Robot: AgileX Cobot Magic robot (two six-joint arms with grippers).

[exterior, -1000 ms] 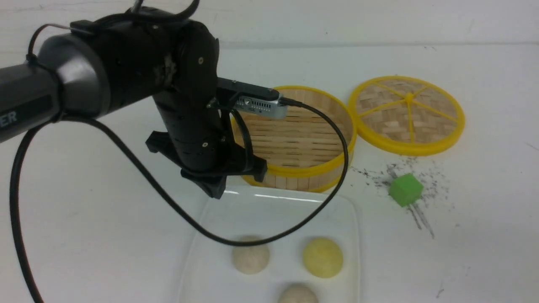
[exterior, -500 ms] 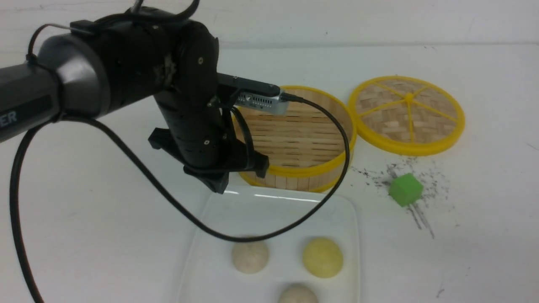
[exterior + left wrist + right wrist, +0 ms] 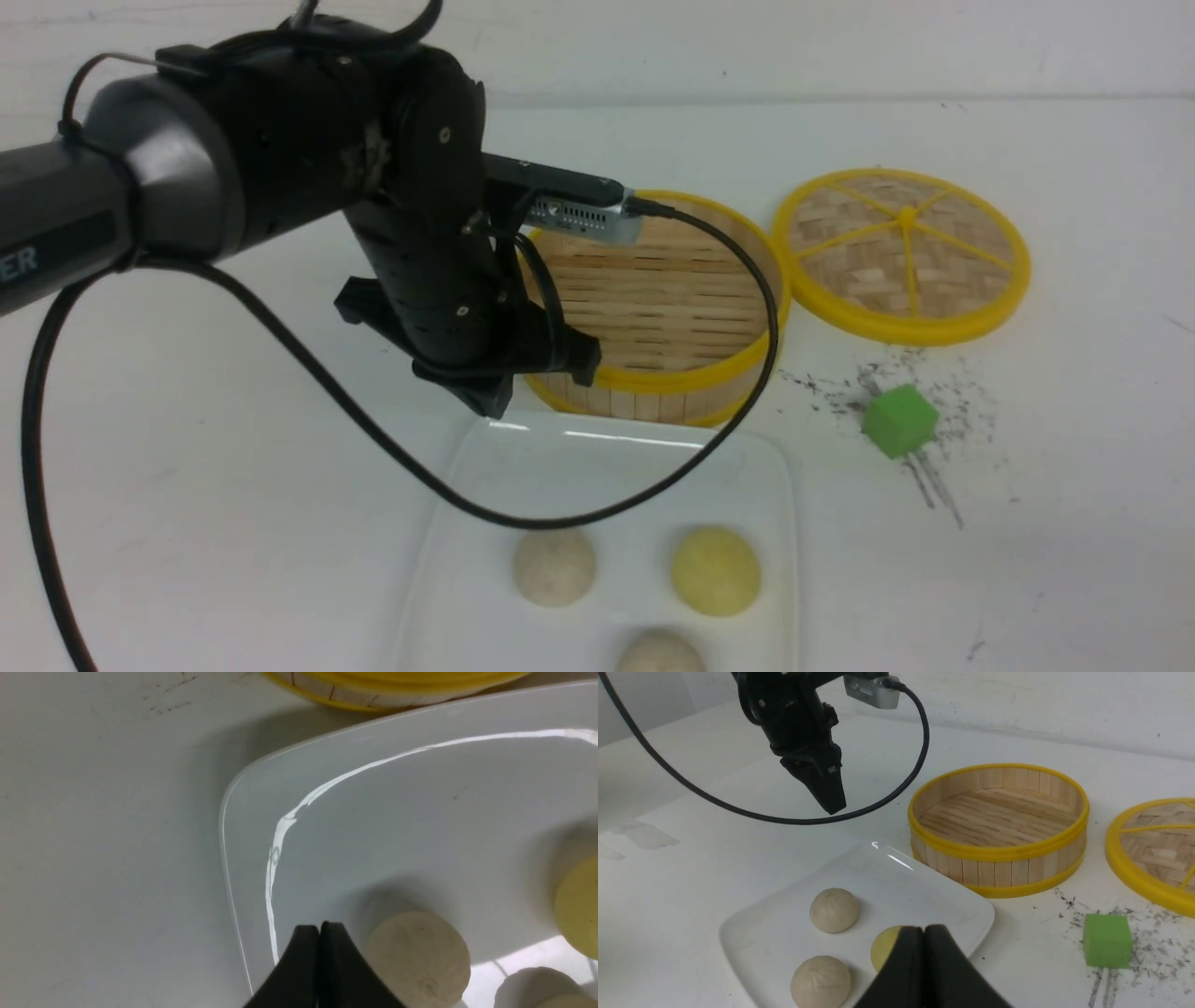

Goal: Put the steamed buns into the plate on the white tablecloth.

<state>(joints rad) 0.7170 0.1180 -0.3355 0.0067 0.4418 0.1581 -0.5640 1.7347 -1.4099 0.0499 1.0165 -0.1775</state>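
Looks like the wrap-up: counting three steamed buns [image 3: 554,567] inside the plate [image 3: 597,439], clustered toward its near end, with nothing left in the steamer basket [image 3: 653,299]. Hovering by the plate's far left corner with the left gripper [image 3: 490,403], pinched closed on nothing. Same for the right gripper [image 3: 920,928], closed and empty. Probably calls only for pulling both arms clear. Sitting dome-up and round, so no long axis to speak of. Hard to call the plate's own length on the white tablecloth [image 3: 187,467], with its near end cut off.
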